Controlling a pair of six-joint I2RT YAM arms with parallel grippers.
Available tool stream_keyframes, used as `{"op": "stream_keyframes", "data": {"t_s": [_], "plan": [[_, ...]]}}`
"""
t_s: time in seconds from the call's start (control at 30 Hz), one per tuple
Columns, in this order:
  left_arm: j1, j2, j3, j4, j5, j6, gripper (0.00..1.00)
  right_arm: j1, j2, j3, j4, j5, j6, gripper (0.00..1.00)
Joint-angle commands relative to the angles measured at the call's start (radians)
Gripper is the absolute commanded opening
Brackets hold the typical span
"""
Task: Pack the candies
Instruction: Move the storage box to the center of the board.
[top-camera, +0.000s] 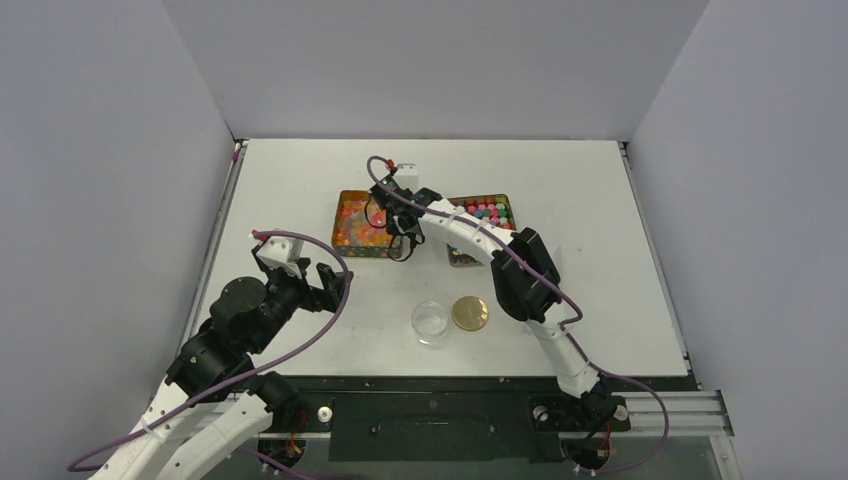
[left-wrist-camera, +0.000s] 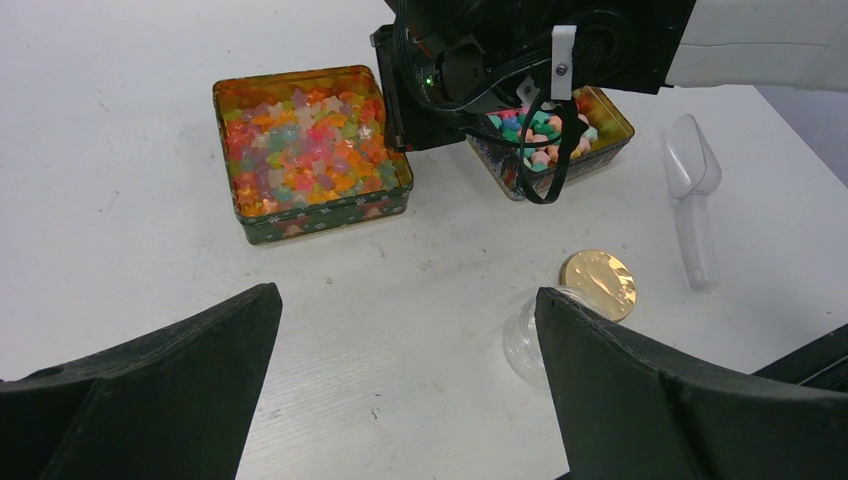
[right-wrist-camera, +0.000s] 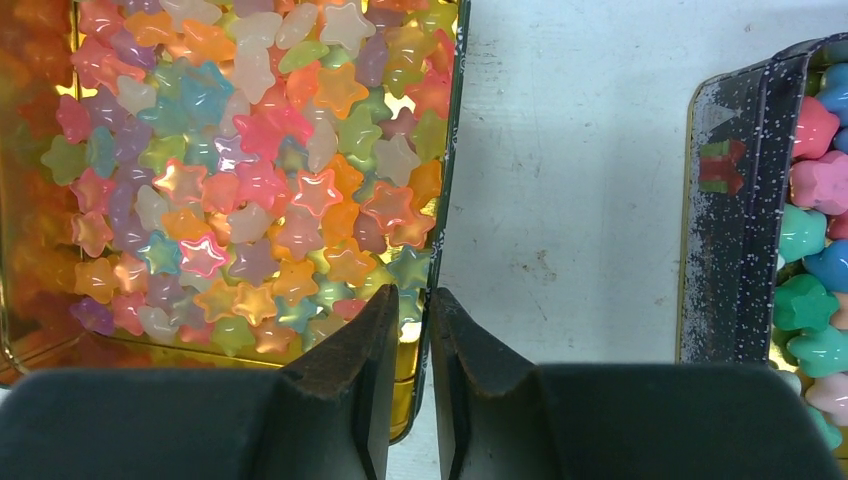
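Many candies (top-camera: 360, 220) fill a left tin (top-camera: 337, 226) and a right tin (top-camera: 512, 212) on the counter (top-camera: 300, 180).
Top: right claw (top-camera: 402, 252) meets the left tin's right wall. Left wrist: left claw (left-wrist-camera: 405, 300) gapes wide above the counter. Right wrist: right claw's fingers (right-wrist-camera: 350, 360) pinch that wall.

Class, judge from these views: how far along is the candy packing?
Done: nothing packed yet; the clear jar looks empty, its gold lid lying beside it. In hand: the right gripper has its jaws nearly together astride the wall of the tin of glossy candies; whether it grips is unclear. The left gripper hangs open. Left: presumably moving candies, the opaque ones too, into the jar and lidding it.
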Motion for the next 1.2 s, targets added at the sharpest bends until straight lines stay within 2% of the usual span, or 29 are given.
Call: {"op": "stream_keyframes", "data": {"t_s": [0.0,0.2,0.43,0.63,0.83,1.17], "plan": [[-0.002,-0.005,0.003,0.017,0.002,-0.005,0.96,-0.008,-0.007,-0.011,0.015,0.025,-0.001,0.15],[-0.001,-0.004,0.003,0.017,0.002,-0.004,0.96,-0.012,-0.010,-0.024,0.003,0.033,-0.008,0.13],[-0.002,-0.005,0.002,0.017,0.000,-0.005,0.96,-0.013,-0.024,-0.034,-0.001,0.039,-0.018,0.00],[-0.002,-0.003,0.003,0.016,-0.002,-0.005,0.96,-0.025,-0.063,-0.084,0.013,0.039,-0.041,0.00],[-0.001,0.000,0.003,0.016,-0.003,-0.003,0.96,-0.055,-0.140,-0.205,0.061,0.003,-0.093,0.00],[0.000,0.008,0.003,0.016,-0.007,-0.003,0.96,-0.065,-0.206,-0.300,0.042,0.021,-0.189,0.00]]}}
